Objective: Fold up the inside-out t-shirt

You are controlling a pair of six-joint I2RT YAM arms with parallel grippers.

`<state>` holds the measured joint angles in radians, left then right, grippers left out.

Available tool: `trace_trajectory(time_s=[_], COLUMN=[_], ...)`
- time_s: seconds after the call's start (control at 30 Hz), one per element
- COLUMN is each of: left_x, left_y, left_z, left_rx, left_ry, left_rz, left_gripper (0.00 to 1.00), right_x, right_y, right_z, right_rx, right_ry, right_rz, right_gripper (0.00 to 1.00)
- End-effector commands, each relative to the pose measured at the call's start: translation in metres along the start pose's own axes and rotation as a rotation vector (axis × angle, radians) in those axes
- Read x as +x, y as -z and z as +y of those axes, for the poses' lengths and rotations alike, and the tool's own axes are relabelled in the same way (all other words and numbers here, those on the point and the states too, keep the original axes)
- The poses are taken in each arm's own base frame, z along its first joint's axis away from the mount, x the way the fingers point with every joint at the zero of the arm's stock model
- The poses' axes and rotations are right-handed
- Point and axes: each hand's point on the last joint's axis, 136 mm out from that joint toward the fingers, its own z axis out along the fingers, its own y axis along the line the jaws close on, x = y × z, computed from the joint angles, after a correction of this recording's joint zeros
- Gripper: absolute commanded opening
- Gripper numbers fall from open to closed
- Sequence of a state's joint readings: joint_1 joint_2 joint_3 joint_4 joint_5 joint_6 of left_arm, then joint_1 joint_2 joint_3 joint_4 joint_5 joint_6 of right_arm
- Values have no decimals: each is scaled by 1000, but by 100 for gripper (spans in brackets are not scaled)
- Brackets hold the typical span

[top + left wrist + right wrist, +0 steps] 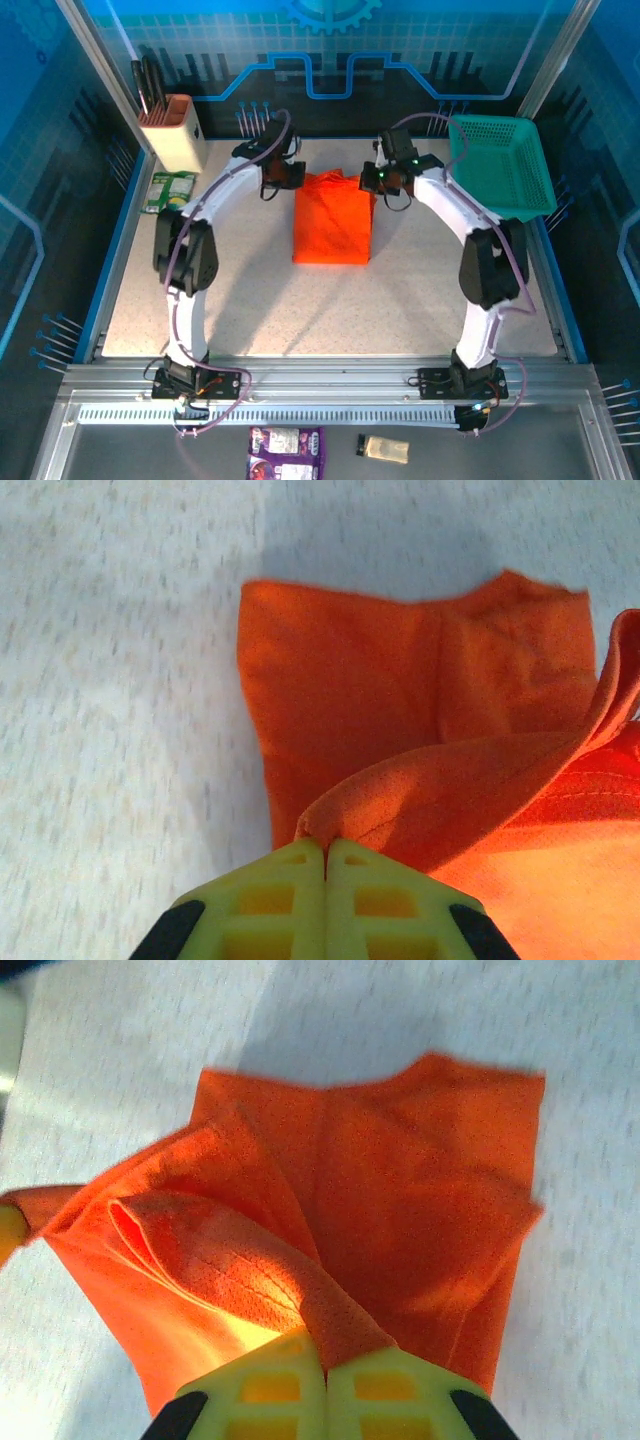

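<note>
The inside-out t-shirt (333,222) is a bright orange cloth, folded into a narrow rectangle in the middle of the table. My left gripper (296,178) is at its far left corner, shut on a pinch of the cloth (420,790) that rises off the table. My right gripper (374,181) is at the far right corner, shut on a raised hem fold (250,1260). In both wrist views the yellow-green fingers (280,900) (400,1390) are pressed together with orange cloth between their tips. The lower layers lie flat on the speckled tabletop.
A teal-green mesh basket (505,165) stands at the back right, close to the right arm. A beige knife block (170,130) and a green packet (168,190) are at the back left. Bare speckled table (330,310) lies in front of the shirt.
</note>
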<state>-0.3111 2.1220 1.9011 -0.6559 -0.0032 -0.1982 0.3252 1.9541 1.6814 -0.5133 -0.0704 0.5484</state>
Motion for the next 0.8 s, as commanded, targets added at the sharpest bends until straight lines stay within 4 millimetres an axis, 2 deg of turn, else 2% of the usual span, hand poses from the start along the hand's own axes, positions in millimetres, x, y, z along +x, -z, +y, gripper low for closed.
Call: trace_trajectory(time_s=[0.0,0.03,0.07,0.1,0.2,0.23,0.33,0.43,0.63,0.67,0.77], left_x=[-39,-45,-50,-52,-64,-68,-76,-76,-77,-79,-82], left_y=[-38,-49,-59,-66,-68,-65,-57,-62,-91,-95,-113], left_z=[-4,-1,5,10,13,11,-2,-12,-26,-27,-19], left_rx=[98,95,66,48,57,75,150,220,351,379,430], left_ry=[-33,-36,-31,-25,-26,-28,-41,-48,-3,25,133], left_rz=[-74,-71,-64,-52,-68,-88,-135,-140,-133,-131,-126], left_gripper=[8,19,30,35,41,43,46,46,42,42,43], right_x=[-50,-57,-60,-62,-62,-62,-47,-18,69,86,119], right_y=[-27,-36,-47,-52,-50,-45,-35,-31,-39,-43,-55], right_z=[-20,-23,-29,-33,-40,-37,-21,1,50,53,59], right_rx=[56,65,78,95,143,126,62,-16,-212,-222,-258], right_ry=[-10,-9,-15,-27,-58,-63,-63,-53,-77,-86,-123], right_rz=[-107,-108,-88,-68,-49,-71,-78,-3,209,248,311], right_gripper=[0,10,30,40,43,44,47,46,45,44,43])
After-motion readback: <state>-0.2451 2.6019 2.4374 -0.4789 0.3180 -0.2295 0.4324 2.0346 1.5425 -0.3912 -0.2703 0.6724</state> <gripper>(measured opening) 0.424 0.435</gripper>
